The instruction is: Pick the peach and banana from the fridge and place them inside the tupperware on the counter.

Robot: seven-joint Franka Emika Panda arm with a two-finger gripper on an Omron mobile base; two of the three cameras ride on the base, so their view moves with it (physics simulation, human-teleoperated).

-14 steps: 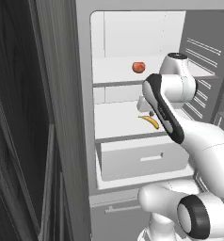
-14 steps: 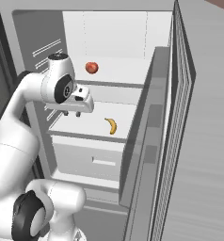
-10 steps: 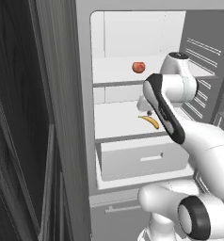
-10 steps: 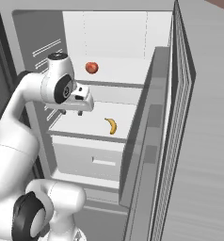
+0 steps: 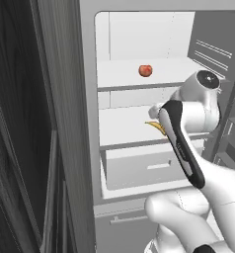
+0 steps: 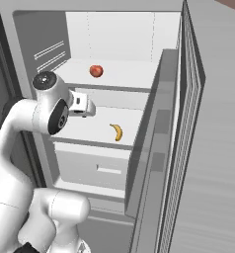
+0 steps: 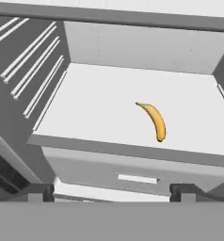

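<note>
Claw (image 7: 112,190): two small dark tips stand wide apart at the bottom of the hand view, nothing betw. them; in the right base view the hand (image 6: 82,105) sits in front of the open fridge at middle-shelf height.
Arm: white w/ dark joints, rises in front of the fridge; in the left base view it covers part of the banana.
Drawer: white drawer (image 7: 132,172) w/ a pale bar handle, just below the middle shelf, nearest the claw.
Banana: small curved yellow banana w/ darker tips (image 7: 154,121), lies flat on the white middle shelf (image 7: 95,113), right of centre, apart from the claw.
Peach: small round red-orange peach (image 6: 96,71), on the shelf above, farther back, well apart from the banana.
Fridge: tall grey fridge w/ white interior (image 5: 90,99), door w/ grey racks (image 6: 159,123) swung open.
</note>
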